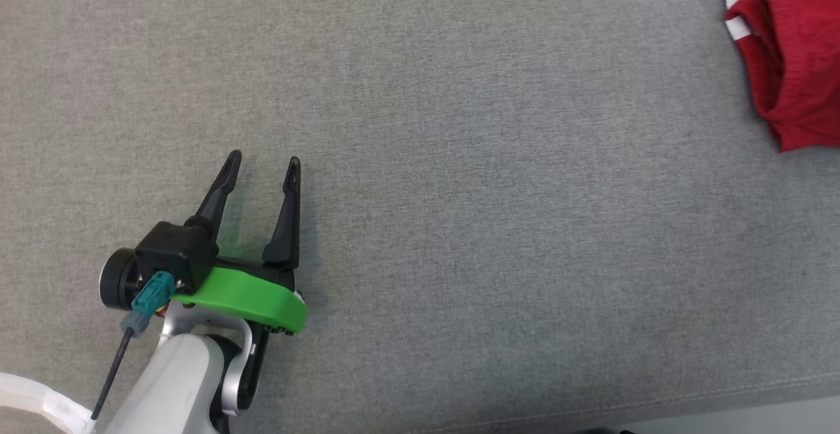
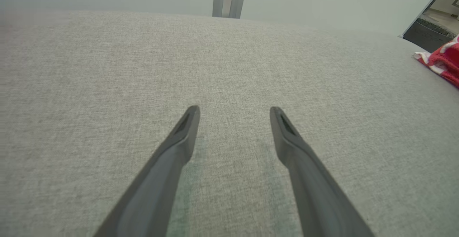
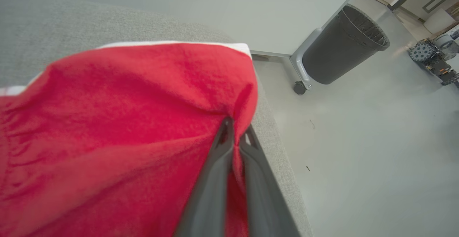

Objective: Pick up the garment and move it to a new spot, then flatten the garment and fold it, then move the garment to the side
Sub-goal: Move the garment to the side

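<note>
At the far right edge of the grey fabric-covered bench [image 1: 492,224] lies the garment [image 1: 794,60] — red cloth with white trim, bunched into folds and running out of the head view at the upper right. From the right wrist view, the right claw [image 3: 236,126] is pressed together on a fold of that red cloth, pinching it close to the bench's edge, where the covering drops to a pale floor [image 3: 376,158]. A dark round bin [image 3: 340,47] stands on that floor beside a wheeled metal leg. Near the front left of the bench, well apart from the garment, the left claw [image 1: 264,158] hangs spread wide over bare fabric — nothing between its dark fingers.
</note>
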Controlling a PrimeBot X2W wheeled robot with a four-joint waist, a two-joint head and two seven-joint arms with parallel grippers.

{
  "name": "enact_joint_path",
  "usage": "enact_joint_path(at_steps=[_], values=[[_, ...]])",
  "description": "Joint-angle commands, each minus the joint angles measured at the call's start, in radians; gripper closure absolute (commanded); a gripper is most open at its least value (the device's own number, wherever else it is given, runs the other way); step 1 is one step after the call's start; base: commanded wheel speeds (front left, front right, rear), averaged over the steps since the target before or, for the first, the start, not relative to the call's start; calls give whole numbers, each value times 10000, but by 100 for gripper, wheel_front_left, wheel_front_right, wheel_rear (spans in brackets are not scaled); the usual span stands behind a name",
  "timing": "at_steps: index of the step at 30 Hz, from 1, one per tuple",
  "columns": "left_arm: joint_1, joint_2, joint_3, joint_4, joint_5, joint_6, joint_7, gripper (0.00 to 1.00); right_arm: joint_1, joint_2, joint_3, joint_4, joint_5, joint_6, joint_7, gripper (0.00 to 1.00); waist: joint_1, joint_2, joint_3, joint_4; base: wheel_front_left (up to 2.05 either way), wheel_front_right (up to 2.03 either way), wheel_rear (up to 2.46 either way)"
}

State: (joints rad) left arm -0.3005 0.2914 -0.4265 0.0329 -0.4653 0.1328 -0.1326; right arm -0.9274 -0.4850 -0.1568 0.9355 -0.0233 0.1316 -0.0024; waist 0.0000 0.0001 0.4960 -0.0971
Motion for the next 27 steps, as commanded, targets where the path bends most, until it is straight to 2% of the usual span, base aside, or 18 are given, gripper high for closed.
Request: enact_joint_path(at_steps=[1, 5, 9, 19, 27], values=[[-173, 62, 25, -27, 96, 65, -21, 0, -109, 13, -143, 101, -225, -18, -127, 0, 0, -1, 117, 119, 0, 0, 0], [-106, -71, -20, 139, -29, 76, -124, 0, -131, 233, -710, 189, -684, -18, -662, 0, 0, -1, -135, 67, 0, 0, 0], [-86, -250, -74, 456, -176, -68, -339, 0, -132, 697, -612, 250, -871, -18, -902, 0, 0, -1, -720, 33, 0, 0, 0], [129, -651, 335, 1559, -758, -150, -942, 0, 161, 1618, 1022, -426, -257, -18, -1265, 0, 0, -1, -2631, 218, 0, 0, 0], [982, -712, 1134, 2295, -1230, -53, -1254, 0, 1923, 3044, 1781, -1609, 595, -18, -1711, 0, 0, -1, -4192, 666, 0, 0, 0]])
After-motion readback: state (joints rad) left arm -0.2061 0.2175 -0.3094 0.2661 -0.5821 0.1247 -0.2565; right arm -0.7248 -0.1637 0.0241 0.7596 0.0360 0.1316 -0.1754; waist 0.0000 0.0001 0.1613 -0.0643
